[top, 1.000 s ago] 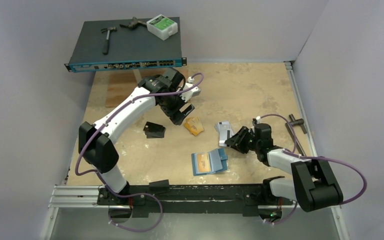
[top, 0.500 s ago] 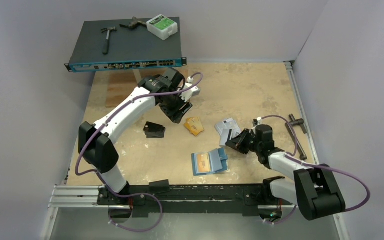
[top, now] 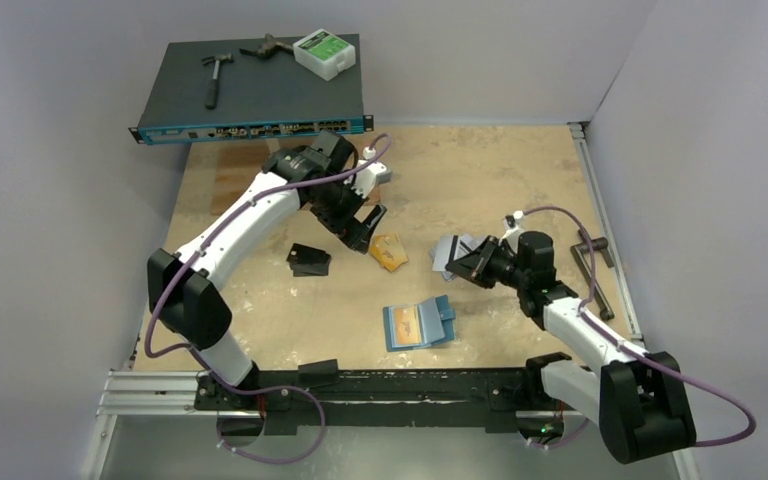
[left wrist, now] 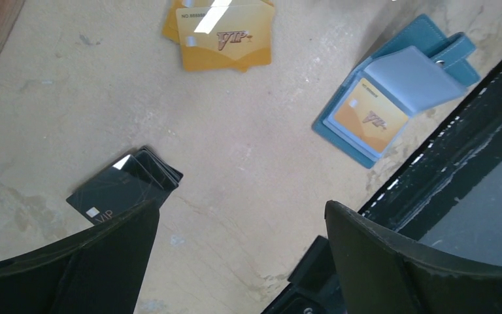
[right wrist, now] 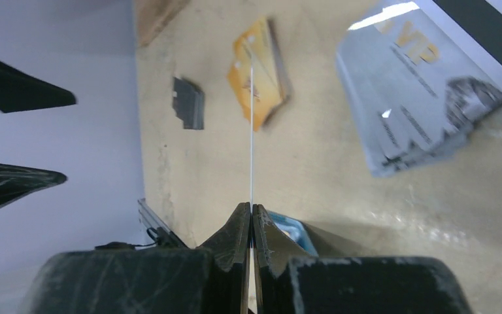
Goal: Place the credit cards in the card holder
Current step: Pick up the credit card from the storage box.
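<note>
The teal card holder [top: 418, 322] lies open near the front middle, with an orange card [left wrist: 369, 114] in its pocket; the left wrist view also shows it [left wrist: 399, 91]. A pile of orange-gold cards [top: 388, 252] lies mid-table and shows in both wrist views [left wrist: 225, 39] [right wrist: 261, 72]. Silver-grey cards [top: 447, 248] [right wrist: 418, 85] lie fanned to its right. My right gripper [top: 472, 262] [right wrist: 251, 208] is shut on one thin card [right wrist: 251, 131], seen edge-on, held above the table next to the silver pile. My left gripper [top: 365, 225] [left wrist: 240, 209] is open and empty, above the table left of the orange cards.
A pile of black cards [top: 310, 260] [left wrist: 121, 186] lies left of the orange pile. A network switch [top: 250, 95] at the back left carries a hammer and a white box. A metal tool [top: 590, 262] lies at the right edge. A black rail [top: 360, 385] runs along the front.
My right gripper has moved up, turned, and now holds a card edge-on by the silver pile. My left arm has shifted slightly to the left.
</note>
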Robot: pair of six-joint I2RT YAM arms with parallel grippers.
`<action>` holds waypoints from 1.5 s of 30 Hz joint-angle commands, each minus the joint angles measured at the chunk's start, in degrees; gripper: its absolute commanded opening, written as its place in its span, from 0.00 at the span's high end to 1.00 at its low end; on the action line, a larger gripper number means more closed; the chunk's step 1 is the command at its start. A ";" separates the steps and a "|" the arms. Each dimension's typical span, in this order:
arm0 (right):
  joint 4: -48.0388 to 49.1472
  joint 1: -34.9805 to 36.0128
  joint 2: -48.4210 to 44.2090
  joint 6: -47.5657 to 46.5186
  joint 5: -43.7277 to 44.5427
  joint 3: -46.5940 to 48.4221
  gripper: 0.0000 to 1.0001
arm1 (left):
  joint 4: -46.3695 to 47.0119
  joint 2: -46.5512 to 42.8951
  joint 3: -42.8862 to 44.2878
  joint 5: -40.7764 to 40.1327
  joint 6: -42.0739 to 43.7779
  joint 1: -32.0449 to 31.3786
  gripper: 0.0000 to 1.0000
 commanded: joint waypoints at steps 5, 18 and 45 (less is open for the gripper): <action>7.81 -0.01 -1.59 -3.18 -10.15 8.82 1.00 | -1.10 -4.31 2.30 17.79 -7.22 3.53 0.26; 21.15 11.31 1.70 1.20 -10.01 10.97 1.00 | 5.50 -7.60 -9.52 40.17 -19.44 16.07 0.10; 37.22 23.56 6.02 10.50 -6.01 14.37 1.00 | 31.80 -21.33 -21.40 43.11 -31.26 10.54 0.49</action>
